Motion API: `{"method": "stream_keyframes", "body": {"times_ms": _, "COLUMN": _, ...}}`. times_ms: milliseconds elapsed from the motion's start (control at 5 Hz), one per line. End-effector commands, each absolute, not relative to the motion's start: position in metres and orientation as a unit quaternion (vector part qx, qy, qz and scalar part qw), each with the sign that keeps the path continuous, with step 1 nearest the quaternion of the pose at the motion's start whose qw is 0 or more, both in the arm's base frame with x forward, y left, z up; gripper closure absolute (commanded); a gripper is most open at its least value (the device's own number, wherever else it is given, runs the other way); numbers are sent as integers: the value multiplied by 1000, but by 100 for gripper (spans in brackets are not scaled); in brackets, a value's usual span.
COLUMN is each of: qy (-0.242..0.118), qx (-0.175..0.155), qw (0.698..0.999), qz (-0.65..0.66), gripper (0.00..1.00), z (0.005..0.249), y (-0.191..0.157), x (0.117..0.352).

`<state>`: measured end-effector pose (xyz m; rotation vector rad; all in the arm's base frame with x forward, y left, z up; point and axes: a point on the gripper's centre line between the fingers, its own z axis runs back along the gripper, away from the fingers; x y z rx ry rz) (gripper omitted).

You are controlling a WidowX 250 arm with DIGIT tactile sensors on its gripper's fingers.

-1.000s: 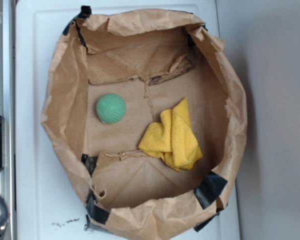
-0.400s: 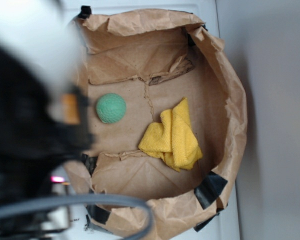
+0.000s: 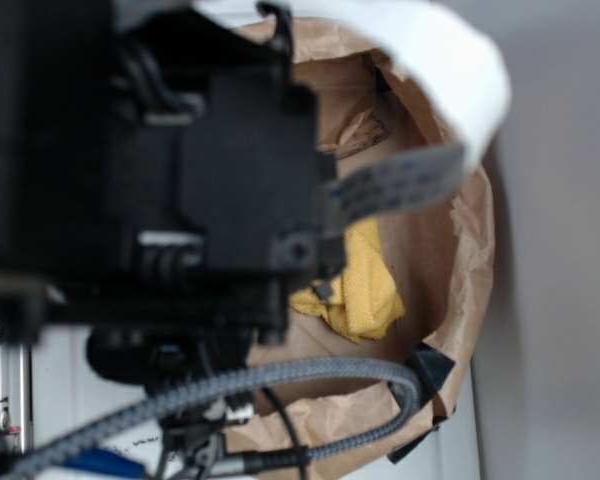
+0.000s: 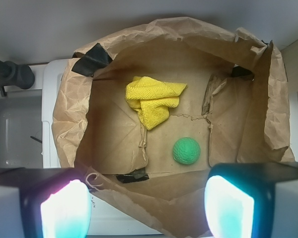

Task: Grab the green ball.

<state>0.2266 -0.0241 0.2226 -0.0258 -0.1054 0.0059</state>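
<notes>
From the wrist cam I see the green ball [image 4: 186, 150] on the floor of the brown paper bag [image 4: 114, 144], right of centre; yellow cloth [image 4: 151, 98] lies apart from it, up & left; fingers [image 4: 65, 208] spread wide, nothing between them, above the bag's near edge; exterior cam mostly blocked by the arm [image 3: 160, 170], ball hidden there.

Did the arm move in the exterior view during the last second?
Yes. It came in from the left and now covers most of the paper bag, hiding the ball; only the yellow cloth shows.
</notes>
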Motion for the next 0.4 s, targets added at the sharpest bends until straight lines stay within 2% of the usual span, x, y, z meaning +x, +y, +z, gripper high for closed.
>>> {"method": "stream_keyframes", "body": {"times_ms": 0, "qy": -113, "qx": 13, "qw": 994, "qz": -5, "gripper": 0, "z": 192, "y": 2, "x": 253}}
{"method": "stream_keyframes", "body": {"times_ms": 200, "qy": -140, "qx": 30, "qw": 989, "qz": -48, "gripper": 0, "z": 144, "y": 14, "x": 255}}
